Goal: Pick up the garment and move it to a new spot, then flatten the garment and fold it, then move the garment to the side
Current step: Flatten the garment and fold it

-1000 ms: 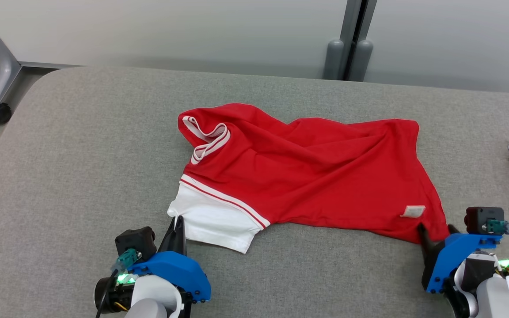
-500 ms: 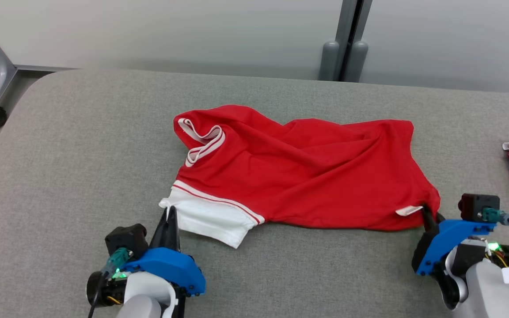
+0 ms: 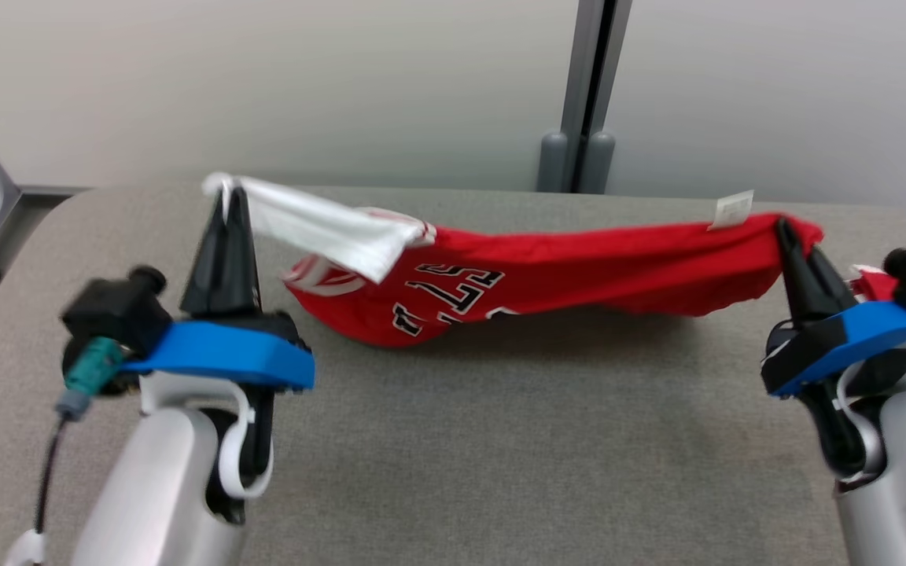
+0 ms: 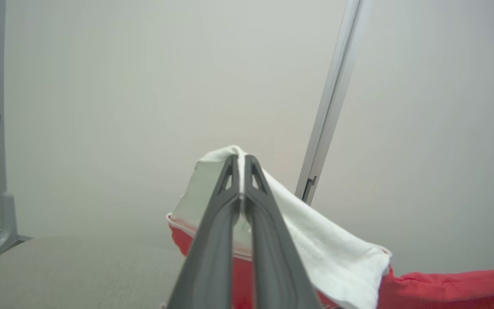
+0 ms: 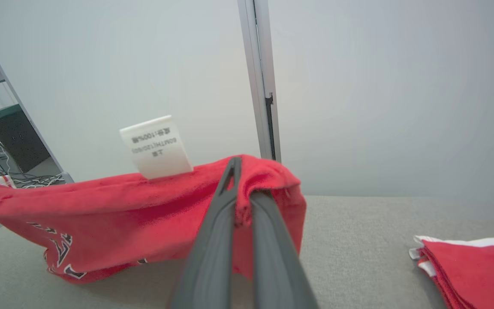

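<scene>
Over the table, fingers pinch the garment's ends.

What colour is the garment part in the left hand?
That garment part is white; clearest in left wrist view.

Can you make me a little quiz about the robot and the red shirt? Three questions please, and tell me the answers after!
1. True or false: the red shirt lies flat on the grey table.
2. What is the left pincer pinching? A) the shirt's white sleeve; B) a sock; C) nothing.
3. Fill in: near the right pincer sits a folded pile of ___ cloth.

Key: 1 false: both pincers hold it up, and its middle sags. 2 A. 3 red.
</scene>
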Tool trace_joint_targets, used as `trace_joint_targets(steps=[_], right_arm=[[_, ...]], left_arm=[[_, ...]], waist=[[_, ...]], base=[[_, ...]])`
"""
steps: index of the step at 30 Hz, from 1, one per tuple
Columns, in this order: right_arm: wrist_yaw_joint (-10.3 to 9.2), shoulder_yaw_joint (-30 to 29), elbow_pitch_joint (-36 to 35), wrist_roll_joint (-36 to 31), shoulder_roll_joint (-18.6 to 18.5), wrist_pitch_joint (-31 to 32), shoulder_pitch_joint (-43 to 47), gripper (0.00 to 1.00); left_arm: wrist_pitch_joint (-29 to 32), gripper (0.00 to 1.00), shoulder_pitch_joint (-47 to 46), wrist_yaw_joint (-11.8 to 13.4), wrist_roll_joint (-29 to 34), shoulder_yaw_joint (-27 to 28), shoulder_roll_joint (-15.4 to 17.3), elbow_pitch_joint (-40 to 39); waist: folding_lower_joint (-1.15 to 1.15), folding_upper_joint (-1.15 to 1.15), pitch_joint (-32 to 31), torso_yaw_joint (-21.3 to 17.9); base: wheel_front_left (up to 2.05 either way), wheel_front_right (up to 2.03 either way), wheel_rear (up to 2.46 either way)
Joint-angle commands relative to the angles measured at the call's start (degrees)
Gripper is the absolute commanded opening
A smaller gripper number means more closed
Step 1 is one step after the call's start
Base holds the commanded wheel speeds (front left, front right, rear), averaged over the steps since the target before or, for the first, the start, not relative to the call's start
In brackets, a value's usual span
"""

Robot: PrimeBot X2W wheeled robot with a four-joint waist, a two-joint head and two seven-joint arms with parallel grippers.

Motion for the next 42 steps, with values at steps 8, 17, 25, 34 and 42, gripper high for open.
trace_joint_targets(steps=[8, 17, 25, 34, 42], right_arm=[[0.03, -2.12, -28.87, 4.36, -2.76, 7.75, 5.44, 0.0], [0.03, -8.14, -53.04, 5.94, -3.39, 17.54, 8.32, 0.0], [0.03, -11.49, -55.09, 7.59, -2.35, 22.12, 9.53, 0.0], [0.03, -5.67, -36.45, 5.12, -5.87, 17.71, -8.36, 0.0], [0.02, 2.92, -9.83, -5.16, -3.28, 6.78, -36.93, 0.0]], left_arm=[[4.03, 0.0, -7.87, -0.05, 3.22, 2.24, 6.62, -20.13], [12.24, 0.0, -15.46, 0.09, 6.05, 3.85, 12.21, -32.78], [17.23, 0.0, -19.33, -0.45, 4.85, 3.15, 12.94, -32.75], [16.4, 0.0, -32.99, -3.61, 5.42, 1.67, 12.16, -17.77], [5.44, 0.0, -53.04, -5.29, 9.7, 0.06, 8.26, 2.78]], waist=[[0.0, 0.0, -4.82, -3.97], [0.0, 0.0, -4.75, -7.26], [0.0, 0.0, 0.07, -8.52], [0.0, 0.0, 14.59, -9.33], [0.0, 0.0, 22.48, -8.29]], base=[[0.0, 0.0, 0.0], [0.0, 0.0, 0.0], [0.0, 0.0, 0.0], [0.0, 0.0, 0.0], [0.0, 0.0, 0.0]])
